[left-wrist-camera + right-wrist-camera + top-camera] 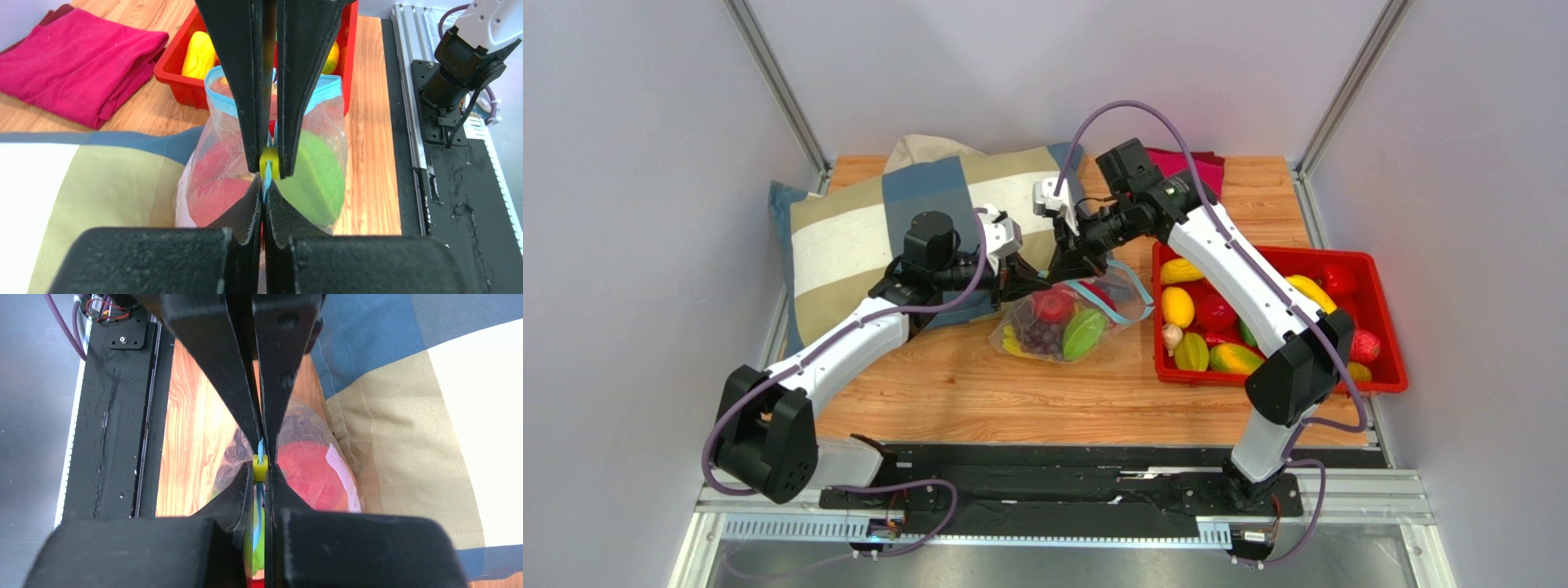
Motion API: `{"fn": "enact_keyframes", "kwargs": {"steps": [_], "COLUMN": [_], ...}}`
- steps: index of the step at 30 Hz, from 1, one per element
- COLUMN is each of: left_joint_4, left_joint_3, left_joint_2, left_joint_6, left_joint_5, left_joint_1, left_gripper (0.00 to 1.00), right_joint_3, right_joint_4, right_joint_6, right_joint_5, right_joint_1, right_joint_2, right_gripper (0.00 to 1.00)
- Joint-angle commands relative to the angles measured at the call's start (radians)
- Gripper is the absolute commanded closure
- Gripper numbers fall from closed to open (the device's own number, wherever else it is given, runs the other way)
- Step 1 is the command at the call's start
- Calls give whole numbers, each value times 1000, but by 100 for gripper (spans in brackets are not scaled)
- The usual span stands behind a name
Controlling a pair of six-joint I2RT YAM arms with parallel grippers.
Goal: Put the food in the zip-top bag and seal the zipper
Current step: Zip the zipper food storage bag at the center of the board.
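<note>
The zip-top bag sits on the wooden bench. It is between a big cushion with blue, tan and white squares and a red tray. The bag is just beside the cushion and near the tray.

The bag is clear, so you can see the food in it. There is a red apple, a green mango, some purple grapes and a bit of yellow banana. A small white label is stuck on the bag next to the apple.

Both arms reach in over the bag from each side. The left gripper is pinched tight on the zipper, the thin blue strip along the top of the bag. The right gripper is pinched tight on the same blue strip. The two grippers are close together, at the cushion end of the bag.

At the end of the bag near the tray, the blue strip makes a loop. The mouth of the bag is open there.

More toy food lies in the red tray. There are yellow mangoes, red pieces and green ones.

A folded dark pink cloth lies at the back of the bench, behind the tray.
</note>
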Motion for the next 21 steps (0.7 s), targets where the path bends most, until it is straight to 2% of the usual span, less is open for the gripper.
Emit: {"fn": "enact_keyframes", "kwargs": {"steps": [1, 7, 13, 17, 20, 21], "left_joint_4": [74, 45, 11, -48, -25, -26], "left_joint_3": [-21, -26, -14, 11, -8, -6], "left_joint_2": [-90, -150, -153, -140, -135, -129], "left_joint_6": [-52, -56, -59, -46, -30, -20], "left_joint_5": [-14, -1, 4, 27, 19, 19], "left_joint_1": [30, 53, 60, 62, 62, 62], "left_gripper": [100, 100, 100, 54, 41, 40], "right_joint_3": [-25, -43, 7, 36, 27, 27], "right_joint_4": [14, -44, -36, 7, 51, 51], "right_joint_6": [-41, -106, -62, 0, 21, 22], "right_joint_5": [29, 69, 28, -49, -74, -75], "right_joint_1": [1, -31, -34, -34, -28, -25], "right_joint_2": [-35, -15, -6, -24, -39, -39], "right_gripper": [100, 100, 100, 100, 100, 100]}}
